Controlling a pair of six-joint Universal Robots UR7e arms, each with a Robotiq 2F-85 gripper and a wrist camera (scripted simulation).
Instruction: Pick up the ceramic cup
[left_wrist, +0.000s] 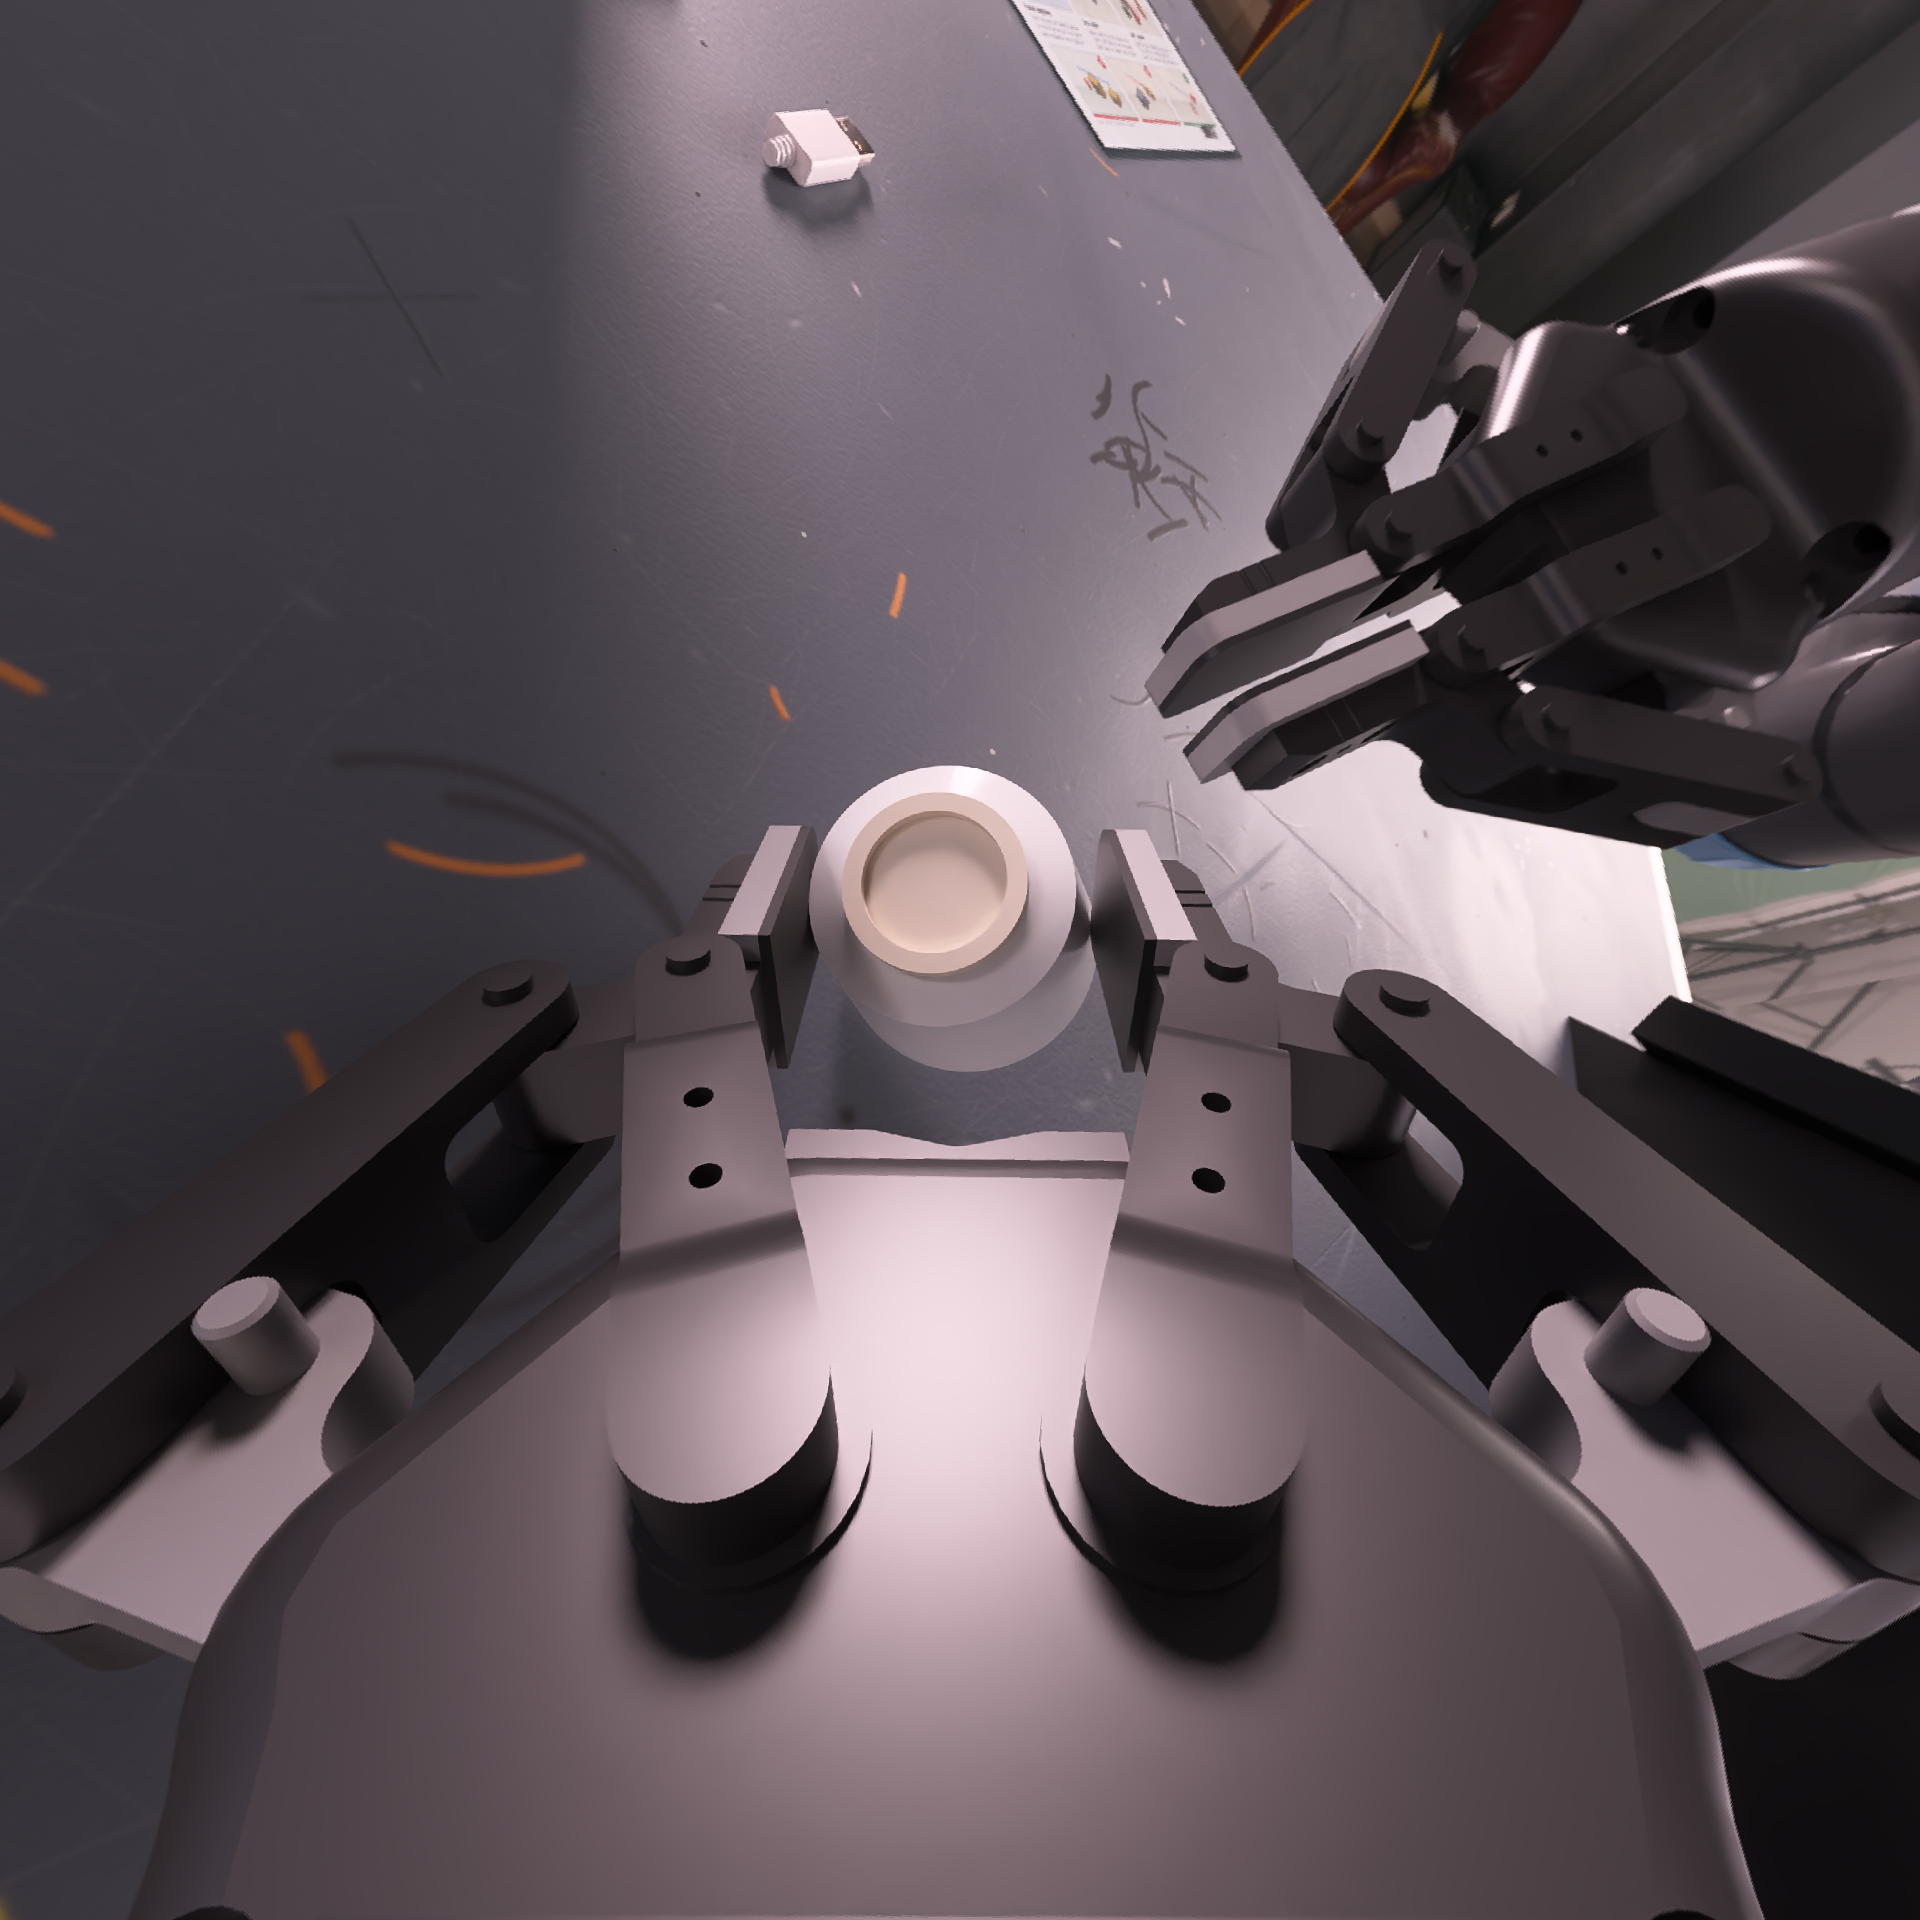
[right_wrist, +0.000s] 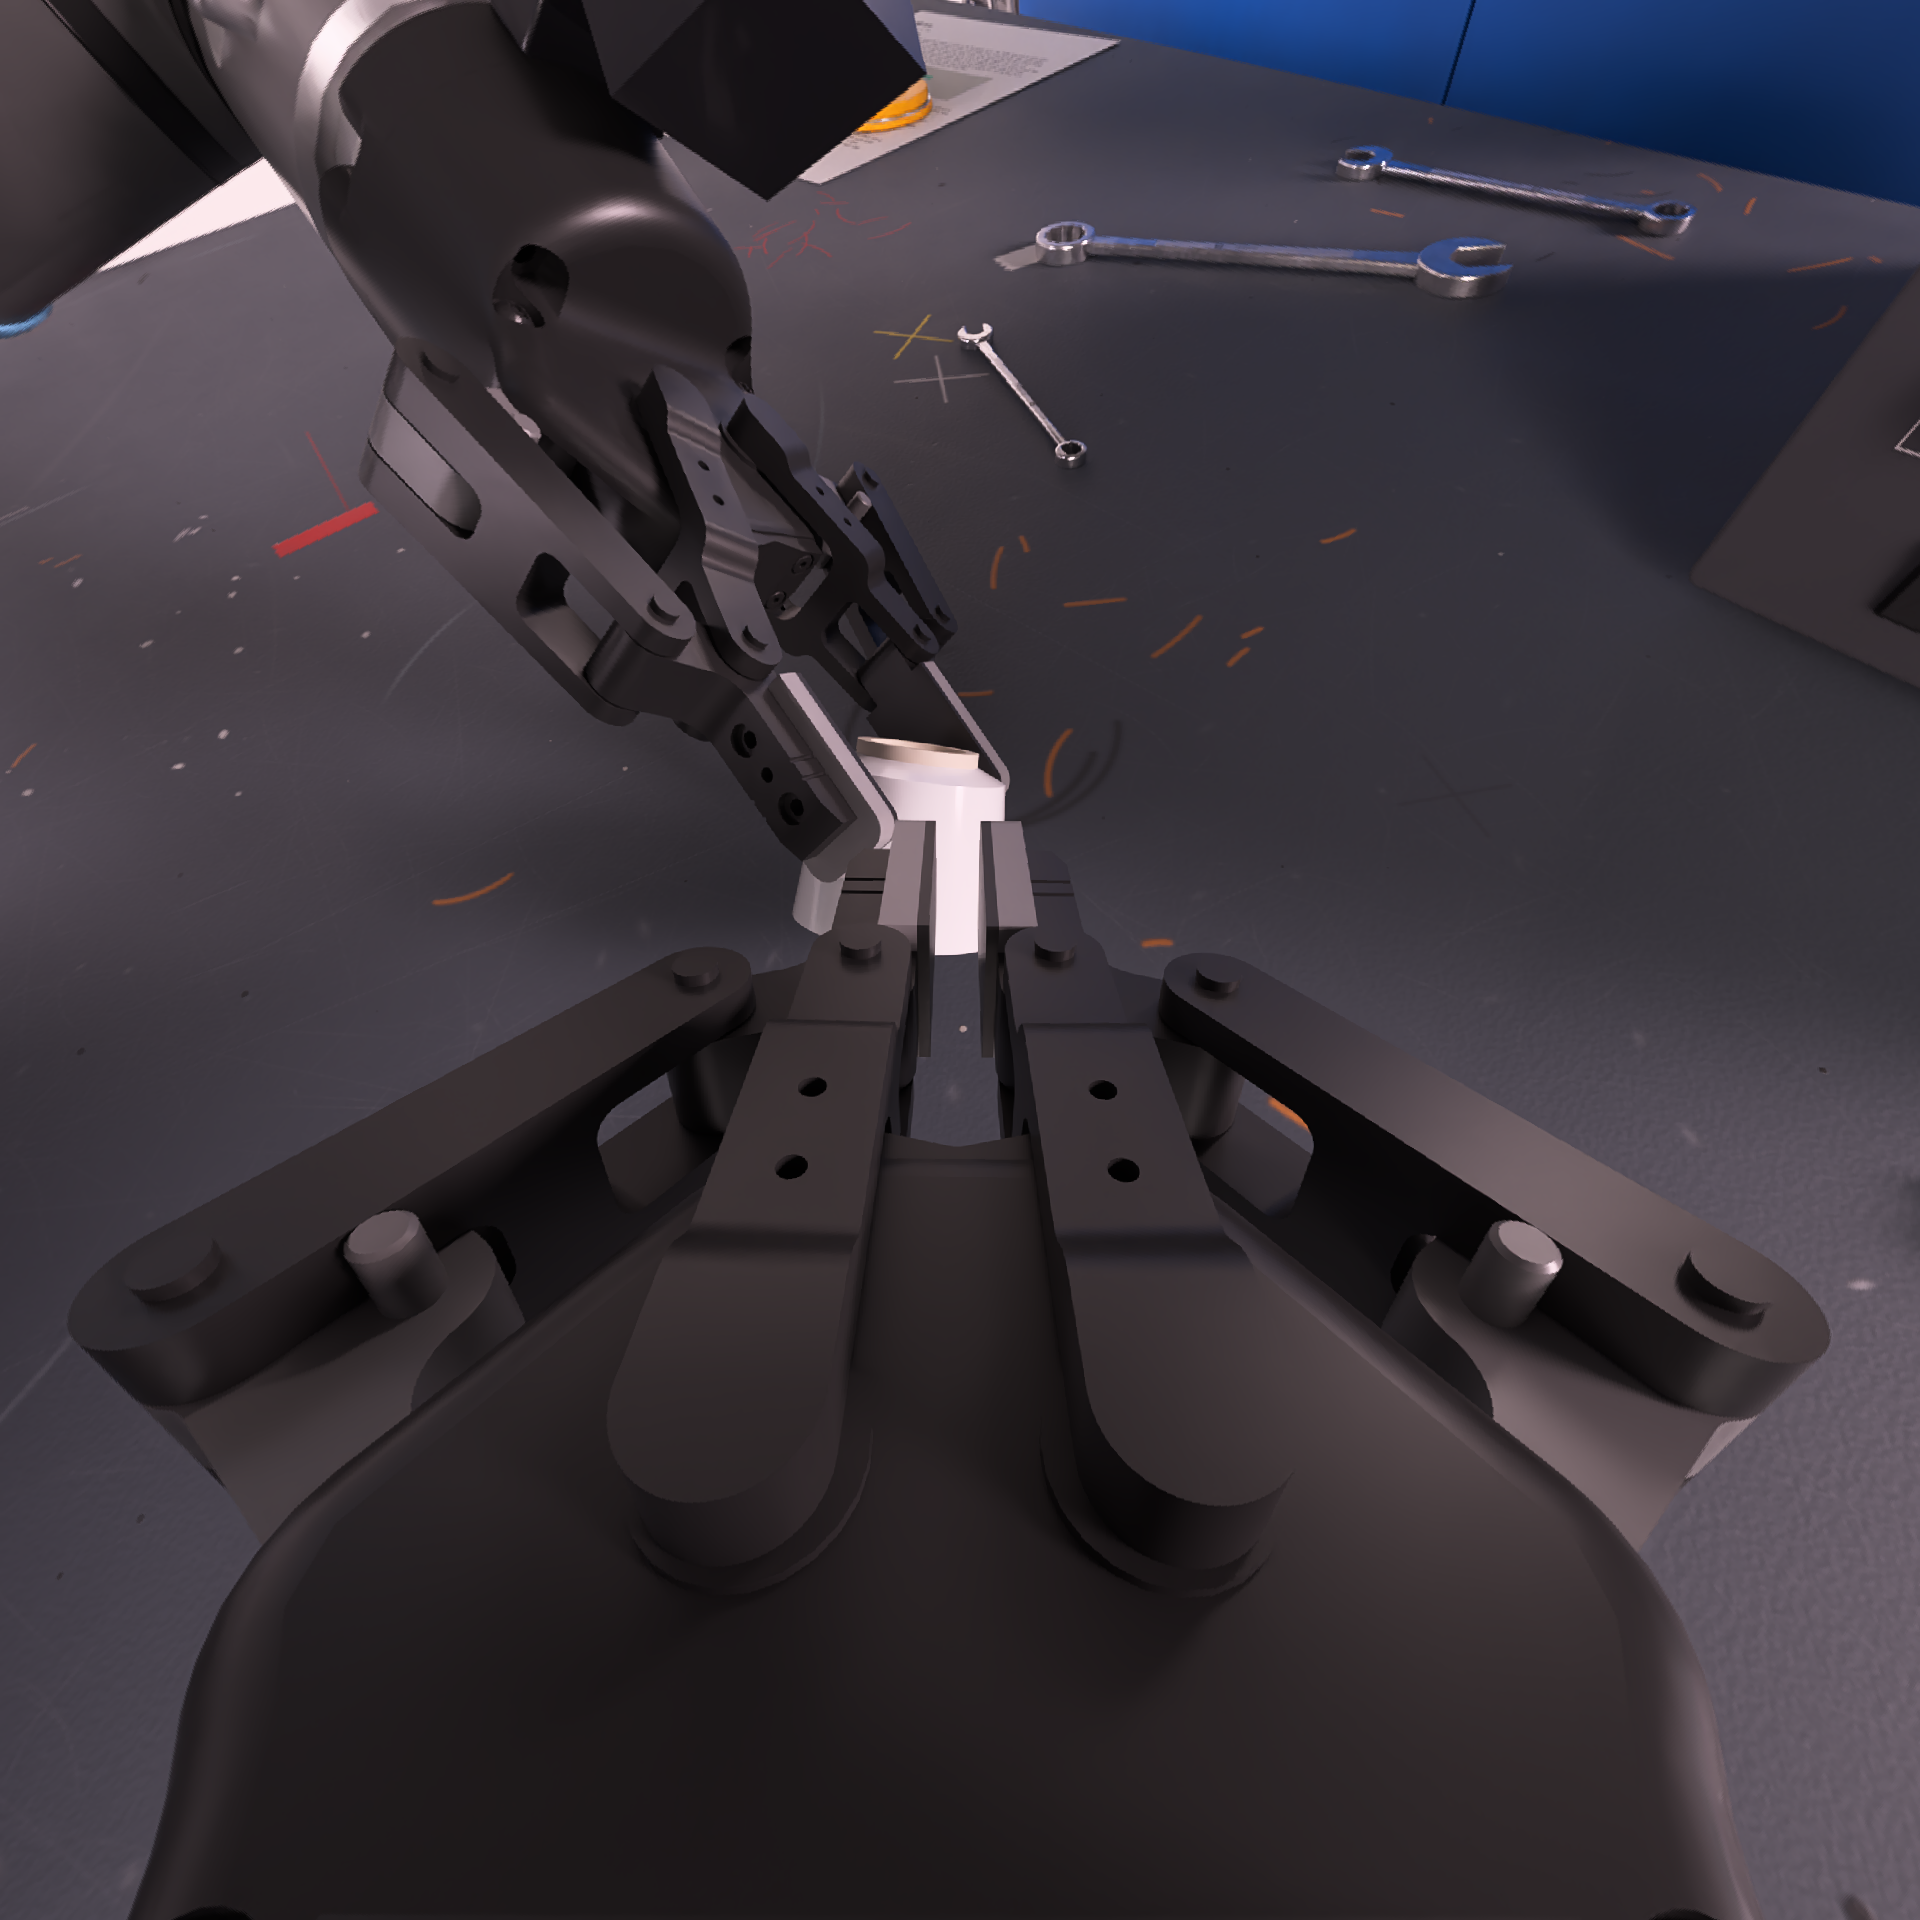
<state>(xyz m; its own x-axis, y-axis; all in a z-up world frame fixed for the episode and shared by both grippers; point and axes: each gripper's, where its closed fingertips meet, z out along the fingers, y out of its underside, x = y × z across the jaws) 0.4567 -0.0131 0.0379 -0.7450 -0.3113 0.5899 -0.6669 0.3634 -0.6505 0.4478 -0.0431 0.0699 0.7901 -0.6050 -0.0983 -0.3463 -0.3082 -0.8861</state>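
Small white ceramic cup | clamped between left gripper fingers, apparently clear of grey table | right gripper beside cup, fingers nearly together, empty | left: little, perhaps raise higher

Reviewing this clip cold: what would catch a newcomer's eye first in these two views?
First, the white ceramic cup, upside down with its beige foot ring facing the camera, sits between the left gripper's fingers, which flank its sides. Next, the right gripper hovers just to the cup's right, fingers nearly together and holding nothing. Farther off on the scuffed grey table lie three wrenches, and a small white adapter.
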